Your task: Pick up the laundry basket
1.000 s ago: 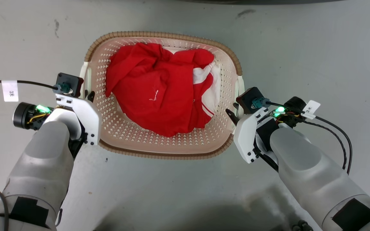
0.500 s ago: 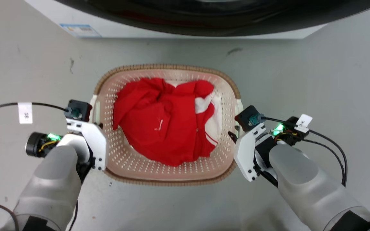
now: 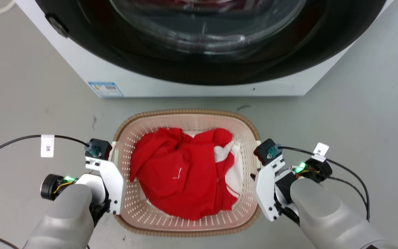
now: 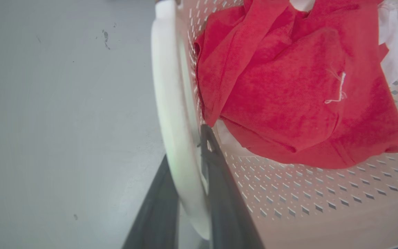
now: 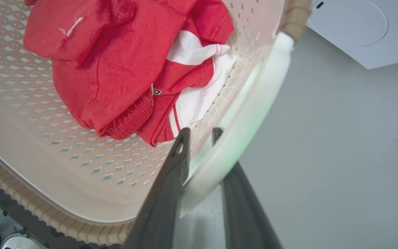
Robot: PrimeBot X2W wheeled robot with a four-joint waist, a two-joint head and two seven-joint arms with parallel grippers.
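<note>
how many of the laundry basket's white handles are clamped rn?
2. Left handle pinched in the left claw, on the left wall of the laundry basket; right handle pinched in the right claw, on its right wall. Neither is hidden.

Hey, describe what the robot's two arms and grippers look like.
The left forearm and right forearm are smooth pale grey shells with white angular wrist housings and black boxes. The left gripper and right gripper each have two long dark fingers. Black cables with white tags leave both wrists, near green lights.
</note>
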